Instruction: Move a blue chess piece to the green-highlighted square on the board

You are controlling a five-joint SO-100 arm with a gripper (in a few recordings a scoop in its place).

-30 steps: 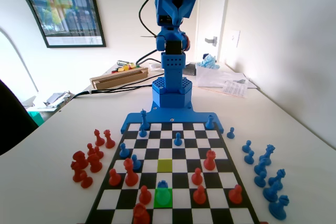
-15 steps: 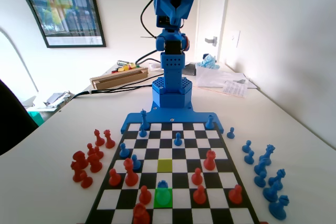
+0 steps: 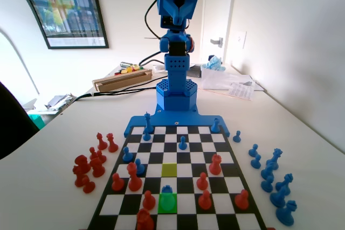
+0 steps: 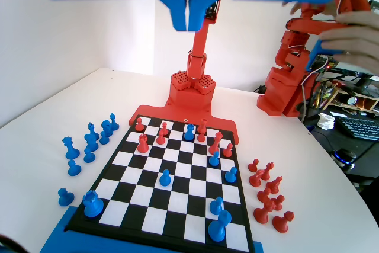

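gripper [image 4: 188,19]: raised high over the board [image 3: 226,184], jaws pressed together, empty | blue chess piece [image 3: 167,189]: upright on the green-highlighted square [image 3: 167,202]

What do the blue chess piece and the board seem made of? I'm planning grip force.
The blue chess piece looks like moulded or printed plastic: uniform colour, soft sheen. The board looks like a thin rigid sheet with printed squares, slightly glossy; its material is unclear.

fixed view: my arm's top cut off by upper edge | board [image 3: 178,157] near row and lowest red piece [image 3: 144,221] cropped at bottom | wrist view: my hand [image 4: 188,4] cropped at top | green-highlighted square [image 3: 167,203] partly hidden by blue chess piece [image 3: 167,190]
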